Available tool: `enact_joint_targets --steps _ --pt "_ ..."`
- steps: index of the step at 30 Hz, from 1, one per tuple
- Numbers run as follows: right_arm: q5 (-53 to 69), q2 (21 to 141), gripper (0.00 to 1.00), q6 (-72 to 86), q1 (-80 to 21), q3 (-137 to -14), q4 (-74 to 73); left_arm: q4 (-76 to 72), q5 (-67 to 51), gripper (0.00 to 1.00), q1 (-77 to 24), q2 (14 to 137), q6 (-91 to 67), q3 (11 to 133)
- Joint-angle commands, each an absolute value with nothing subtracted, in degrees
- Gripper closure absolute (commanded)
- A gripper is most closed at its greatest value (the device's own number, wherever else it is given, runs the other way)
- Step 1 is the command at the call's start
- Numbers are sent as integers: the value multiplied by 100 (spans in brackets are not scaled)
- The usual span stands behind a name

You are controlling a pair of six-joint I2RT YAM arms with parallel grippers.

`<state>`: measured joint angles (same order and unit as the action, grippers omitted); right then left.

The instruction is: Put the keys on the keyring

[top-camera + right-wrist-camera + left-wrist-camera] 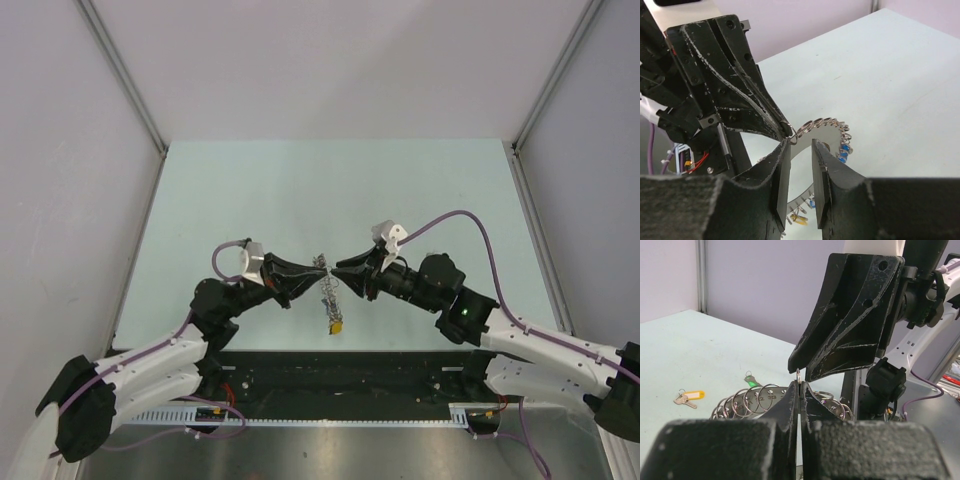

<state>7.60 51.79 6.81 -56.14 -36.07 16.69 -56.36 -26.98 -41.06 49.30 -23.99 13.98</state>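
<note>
**Top external view.** The left gripper point(316, 268) and right gripper point(337, 268) meet tip to tip above the worktop point(250, 190). The keyring point(329, 295) hangs between them.

**Left wrist view.** The left gripper's jaws are together, clamped on the keyring's bare wire, and the bundle sags below. It is judged heavy, floppy and slippery, so it is best held by the wire. The green key point(752, 381) and yellow key point(690, 396) lie loose on the worktop. They look light and flat, best pinched at the plastic head. Numerals on the flat metal plate behind the rings, perhaps 33, are barely legible.

**Right wrist view.** The right gripper's fingers stand apart, flanking the wire loop. No brand shows.
</note>
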Motion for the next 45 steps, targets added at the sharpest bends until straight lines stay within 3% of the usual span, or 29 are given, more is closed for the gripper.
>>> enact_joint_targets --steps 1,34,38,43,45 --pt "88 5071 72 615 -5730 -3568 2100 -6064 -2496 99 -4078 4781 -2408 1450" --pt "-914 5721 77 650 -6345 -3559 2777 -6082 -2417 100 -4087 4799 -2408 1433" --pt "-1063 5765 82 650 -6407 -3560 2839 -6100 -2408 100 -4087 4790 -2408 1406" --pt "-1098 5766 99 572 -6451 -3568 2865 -6108 -2426 100 -4087 4773 -2408 1380" --pt "-1160 5748 100 414 -6486 -3568 2865 -6074 -2435 100 -4087 4764 -2408 1380"
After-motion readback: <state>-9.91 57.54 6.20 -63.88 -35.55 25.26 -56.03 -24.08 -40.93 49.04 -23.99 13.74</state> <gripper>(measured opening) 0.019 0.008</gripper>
